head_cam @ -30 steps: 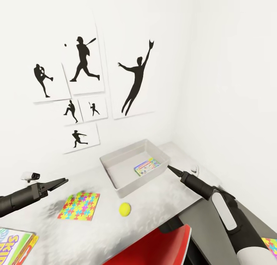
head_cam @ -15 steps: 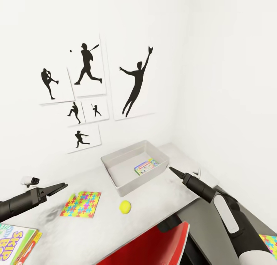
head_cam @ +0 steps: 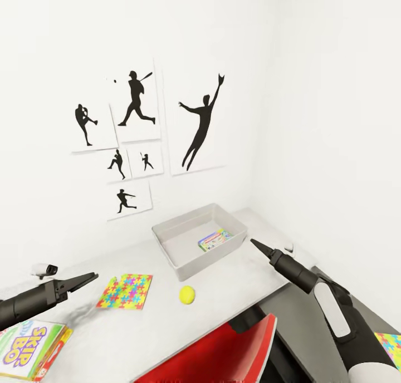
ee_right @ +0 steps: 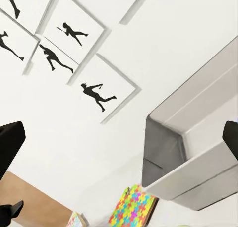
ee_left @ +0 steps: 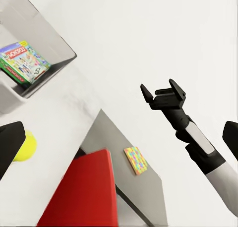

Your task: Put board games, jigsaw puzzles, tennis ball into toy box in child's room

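Note:
The light-grey toy box point(head_cam: 170, 249) stands on the table point(head_cam: 234, 277) by the wall corner, with a green Monopoly board game point(head_cam: 214, 240) inside it, which also shows in the left wrist view point(ee_left: 22, 62). A jigsaw puzzle point(head_cam: 125, 291) and the tennis ball point(head_cam: 187, 294) lie in front of the box. A Skip-Bo board game point(head_cam: 25, 343) lies at the table's near left. My left gripper point(head_cam: 89, 277) hovers open, left of the puzzle. My right gripper point(head_cam: 255, 242) is open just right of the box, its fingers apart point(ee_left: 161, 90). A second jigsaw puzzle point(head_cam: 390, 343) lies on a grey surface, lower right.
A red chair point(head_cam: 223, 355) is tucked under the table's near edge. Black sports-silhouette pictures point(head_cam: 139, 99) hang on the white wall behind. A small white camera point(head_cam: 44, 269) sits on my left wrist, another point(head_cam: 288, 246) near the right gripper.
The whole picture has shifted right and slightly down, so the camera has moved. Both grippers stay open, holding nothing, and the toys lie where they were.

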{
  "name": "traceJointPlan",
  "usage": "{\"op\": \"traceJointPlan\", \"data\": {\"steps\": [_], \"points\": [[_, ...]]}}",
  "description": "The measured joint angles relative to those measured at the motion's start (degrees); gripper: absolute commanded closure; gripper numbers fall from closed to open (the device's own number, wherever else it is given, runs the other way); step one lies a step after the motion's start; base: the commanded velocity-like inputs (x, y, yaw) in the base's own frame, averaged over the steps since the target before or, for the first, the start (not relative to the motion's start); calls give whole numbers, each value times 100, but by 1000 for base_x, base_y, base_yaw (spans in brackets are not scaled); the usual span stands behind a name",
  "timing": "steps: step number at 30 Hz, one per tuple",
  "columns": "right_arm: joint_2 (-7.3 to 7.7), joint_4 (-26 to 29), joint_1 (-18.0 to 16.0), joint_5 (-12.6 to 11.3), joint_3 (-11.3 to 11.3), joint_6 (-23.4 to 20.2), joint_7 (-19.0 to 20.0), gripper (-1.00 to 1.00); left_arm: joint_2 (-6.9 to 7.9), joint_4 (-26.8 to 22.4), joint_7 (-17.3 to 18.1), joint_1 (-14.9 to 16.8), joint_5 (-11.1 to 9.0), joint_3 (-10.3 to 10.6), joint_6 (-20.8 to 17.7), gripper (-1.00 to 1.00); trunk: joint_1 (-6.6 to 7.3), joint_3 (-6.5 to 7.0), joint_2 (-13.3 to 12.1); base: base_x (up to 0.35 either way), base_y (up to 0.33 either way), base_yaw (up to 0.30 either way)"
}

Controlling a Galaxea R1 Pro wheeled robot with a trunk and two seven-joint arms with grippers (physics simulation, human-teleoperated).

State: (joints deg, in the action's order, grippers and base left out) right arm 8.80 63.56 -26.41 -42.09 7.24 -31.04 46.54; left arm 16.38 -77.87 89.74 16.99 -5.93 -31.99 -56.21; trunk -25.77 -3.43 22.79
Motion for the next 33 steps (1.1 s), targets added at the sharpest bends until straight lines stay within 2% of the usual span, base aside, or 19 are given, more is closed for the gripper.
{"op": "traceJointPlan", "data": {"steps": [21, 33], "points": [[-16, -3, 1, -2, 42, 0, -8, -100, 4, -20, 0, -6, -3, 7, 4, -100, 0, 10, -1, -229, 206, -28], [-22, -40, 0, -43, 46, 9, -7, -100, 6, -24, 0, -7, -5, -4, 3, -100, 2, 10, 0, -38, 28, -4]]}}
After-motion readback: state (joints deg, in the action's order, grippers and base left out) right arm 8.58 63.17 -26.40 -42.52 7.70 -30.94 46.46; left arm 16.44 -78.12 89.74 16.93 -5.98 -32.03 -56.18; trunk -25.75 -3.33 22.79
